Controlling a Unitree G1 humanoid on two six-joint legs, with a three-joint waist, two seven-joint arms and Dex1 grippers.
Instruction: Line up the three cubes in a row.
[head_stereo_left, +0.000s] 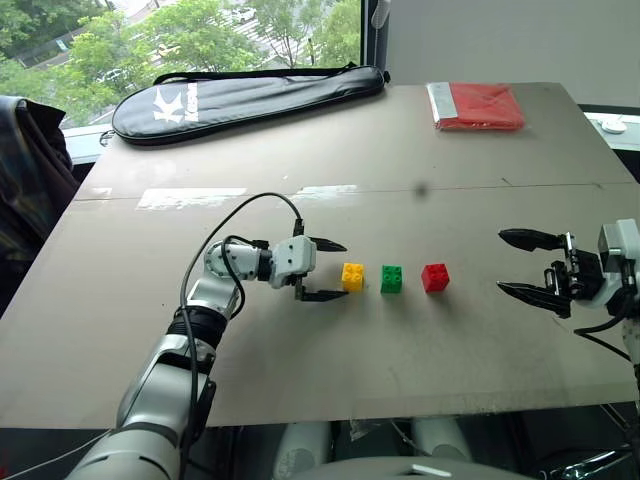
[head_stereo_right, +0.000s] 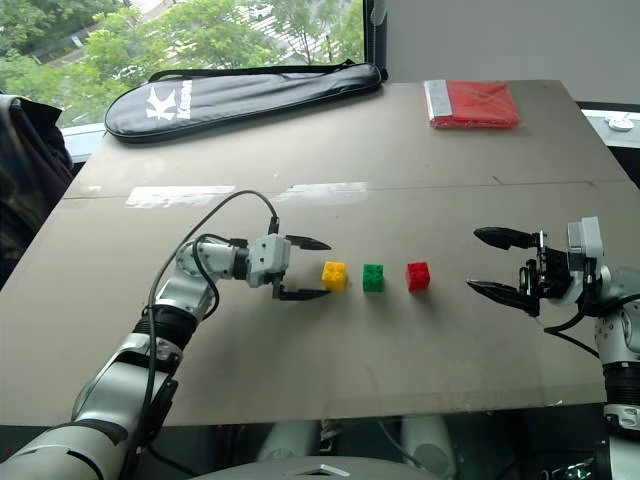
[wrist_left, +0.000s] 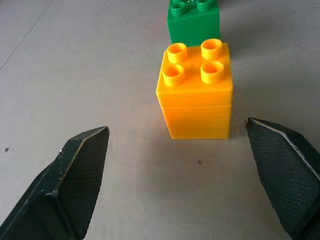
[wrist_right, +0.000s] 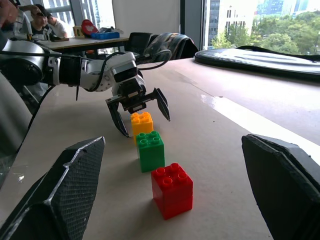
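On the grey table (head_stereo_left: 480, 180), the left gripper (head_stereo_left: 327, 270) is seen at the left end of the row with its two black fingers spread wide just short of the yellow cube (head_stereo_left: 352, 277), which is not gripped. The yellow cube, the green cube (head_stereo_left: 391, 278) and the red cube (head_stereo_left: 434, 277) are set in a straight line, studs up, with small gaps between them. Well apart to the right of the red cube, the right gripper (head_stereo_left: 525, 265) is held with its fingers wide apart, nothing between them.
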